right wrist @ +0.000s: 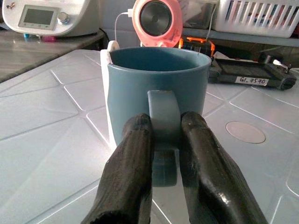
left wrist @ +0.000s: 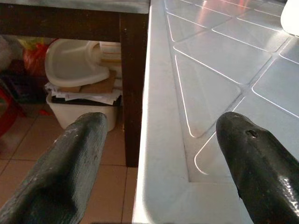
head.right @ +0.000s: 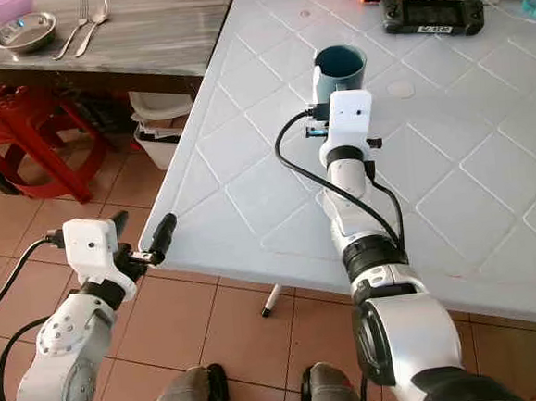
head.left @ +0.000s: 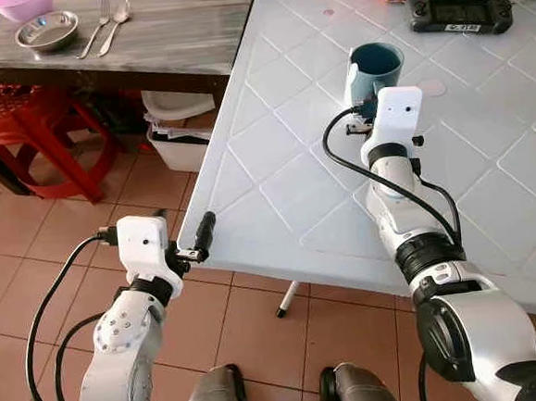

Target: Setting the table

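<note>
The blue mug (right wrist: 156, 98) stands upright on the white table (head.left: 277, 190), right in front of the right gripper (right wrist: 164, 135). The two black fingers (right wrist: 128, 172) squeeze the mug's handle (right wrist: 163, 119) from both sides, so the gripper is holding the mug by its handle. Past the mug, further from this gripper, a black controller (head.left: 460, 11) lies on the far part of the table. Behind it there is a round pink thing (right wrist: 156, 21), a white basket (right wrist: 261, 16) and a white machine with a little screen (right wrist: 44, 16). The left gripper (left wrist: 163, 158) is low down, at the near edge of the white table, well apart from the mug. Its fingers (left wrist: 70, 168) are spread wide with nothing between them. One finger is over the table edge and the other is out over the floor. Ahead of this gripper, under a dark wooden table (head.left: 143, 34), sits a white tub (left wrist: 79, 105) full of papers. On top of the wooden table are a metal bowl (head.left: 47, 30), a fork (head.left: 96, 26) and a spoon (head.left: 117, 22). A red stool (head.left: 30, 126) stands on the tiled floor (head.left: 30, 247) beside it.
</note>
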`<state>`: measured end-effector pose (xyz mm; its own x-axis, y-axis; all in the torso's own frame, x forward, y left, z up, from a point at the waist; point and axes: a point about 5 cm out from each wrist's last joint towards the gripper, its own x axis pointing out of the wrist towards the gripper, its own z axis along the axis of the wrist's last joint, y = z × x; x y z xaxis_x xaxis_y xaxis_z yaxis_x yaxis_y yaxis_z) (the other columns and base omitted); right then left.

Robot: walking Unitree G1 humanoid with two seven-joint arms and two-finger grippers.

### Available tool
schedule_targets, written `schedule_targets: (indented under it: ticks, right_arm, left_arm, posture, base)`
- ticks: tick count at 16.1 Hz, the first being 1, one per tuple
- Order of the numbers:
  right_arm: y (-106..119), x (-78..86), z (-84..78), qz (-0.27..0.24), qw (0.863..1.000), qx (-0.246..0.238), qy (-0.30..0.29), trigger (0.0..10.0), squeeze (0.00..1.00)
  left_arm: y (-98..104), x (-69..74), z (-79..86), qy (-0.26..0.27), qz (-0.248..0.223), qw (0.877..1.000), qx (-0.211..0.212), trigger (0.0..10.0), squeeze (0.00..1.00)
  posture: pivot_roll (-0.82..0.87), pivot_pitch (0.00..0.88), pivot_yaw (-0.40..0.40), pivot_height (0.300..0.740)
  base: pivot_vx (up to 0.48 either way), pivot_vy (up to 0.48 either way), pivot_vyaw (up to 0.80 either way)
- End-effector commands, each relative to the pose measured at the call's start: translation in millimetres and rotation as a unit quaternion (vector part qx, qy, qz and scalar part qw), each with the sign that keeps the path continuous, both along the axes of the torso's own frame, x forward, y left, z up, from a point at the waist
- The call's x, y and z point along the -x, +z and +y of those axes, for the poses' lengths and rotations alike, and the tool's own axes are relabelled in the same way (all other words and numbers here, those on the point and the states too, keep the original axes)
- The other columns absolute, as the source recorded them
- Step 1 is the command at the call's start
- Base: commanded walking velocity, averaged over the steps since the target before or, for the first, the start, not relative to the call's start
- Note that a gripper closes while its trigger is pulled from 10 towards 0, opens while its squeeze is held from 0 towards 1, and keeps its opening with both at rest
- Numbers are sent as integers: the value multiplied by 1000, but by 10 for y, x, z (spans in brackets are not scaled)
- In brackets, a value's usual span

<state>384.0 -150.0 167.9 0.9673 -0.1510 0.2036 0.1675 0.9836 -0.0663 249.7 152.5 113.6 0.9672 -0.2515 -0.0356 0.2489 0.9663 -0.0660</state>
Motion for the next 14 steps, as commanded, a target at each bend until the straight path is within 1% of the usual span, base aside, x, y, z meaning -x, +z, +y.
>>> schedule_targets:
  ticks: [1, 2, 3, 4, 5, 6, 7, 8, 9, 11, 12, 14]
  right_arm:
    - [64, 9, 25, -20, 1000, -9, 5, 0, 0]
    - [96, 24, 50, -31, 999, -12, 14, 0, 0]
    - [156, 80, 106, -54, 998, -16, 39, 1529, 0]
    - [196, 185, 160, -76, 994, -24, 72, 7882, 0]
    - [208, 246, 170, -86, 992, -24, 86, 10000, 0]
    - [212, 364, 166, -98, 989, -28, 108, 10000, 0]
    - [203, 473, 139, -103, 988, -30, 115, 10000, 0]
    - [170, 550, 98, -98, 989, -19, 110, 10000, 0]
    - [128, 621, 18, -87, 991, -19, 97, 10000, 0]
    - [89, 669, -54, -77, 993, -16, 87, 10000, 0]
    - [48, 706, -108, -65, 994, -14, 81, 10000, 0]
    - [22, 770, -115, -46, 995, -17, 85, 10000, 0]
  left_arm:
    - [-27, -2, 29, 6, 4, 1000, -7, 10000, 0]
    - [-24, -21, 28, 11, 1, 1000, -8, 10000, 0]
    - [-33, -92, 26, 30, 1, 1000, -8, 10000, 0]
    - [-24, -184, 24, 51, -2, 999, -4, 10000, 0]
    - [-21, -213, 23, 56, -1, 998, 1, 10000, 0]
    - [-18, -279, 21, 65, 0, 998, 13, 10000, 0]
    - [-12, -333, 13, 70, -1, 997, 24, 10000, 0]
    - [-4, -359, -2, 69, -7, 997, 25, 10000, 0]
    - [-5, -391, -34, 68, -9, 997, 29, 10000, 0]
    - [-8, -421, -75, 64, -15, 997, 33, 10000, 0]
    - [-7, -436, -126, 53, -21, 998, 38, 10000, 0]
    - [-14, -458, -176, 42, -31, 998, 45, 10000, 0]
  posture:
    - [88, 105, 57, 740]
    - [84, 92, 54, 740]
    - [67, 55, 46, 740]
    - [52, 33, 42, 740]
    - [41, 16, 40, 740]
    - [16, 0, 35, 740]
    - [1, 0, 34, 740]
    - [-10, 0, 31, 740]
    - [-19, 0, 30, 740]
    - [-28, 0, 29, 740]
    - [-39, 0, 31, 740]
    - [-45, 0, 34, 740]
  base:
    - [0, 0, 0]
    - [0, 0, 0]
    - [0, 0, 0]
    - [0, 0, 0]
    - [0, 0, 0]
    - [0, 0, 0]
    - [0, 0, 0]
    - [0, 0, 0]
    - [0, 0, 0]
    - [0, 292, 0]
    - [0, 368, 0]
    - [277, 364, 0]
